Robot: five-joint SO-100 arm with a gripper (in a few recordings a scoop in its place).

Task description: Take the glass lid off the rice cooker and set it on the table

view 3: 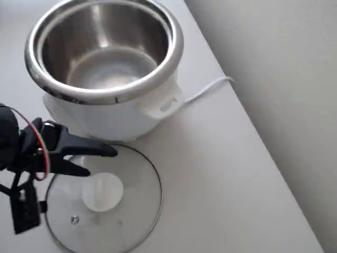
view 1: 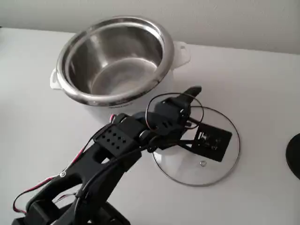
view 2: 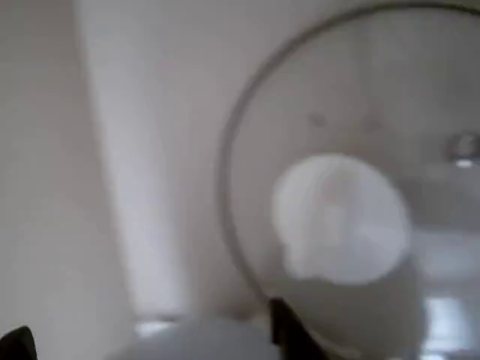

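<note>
We see the glass lid [view 3: 102,203] lying flat on the tabletop [view 3: 221,174], just beside the open rice cooker [view 3: 105,52]. The job looks done. Our pincer [view 3: 97,161] is open, holding nothing, over the lid's edge.

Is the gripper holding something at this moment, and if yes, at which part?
Nothing is held. The gripper has its jaws open and empty above the glass lid, which lies flat on the table beside the rice cooker.
</note>
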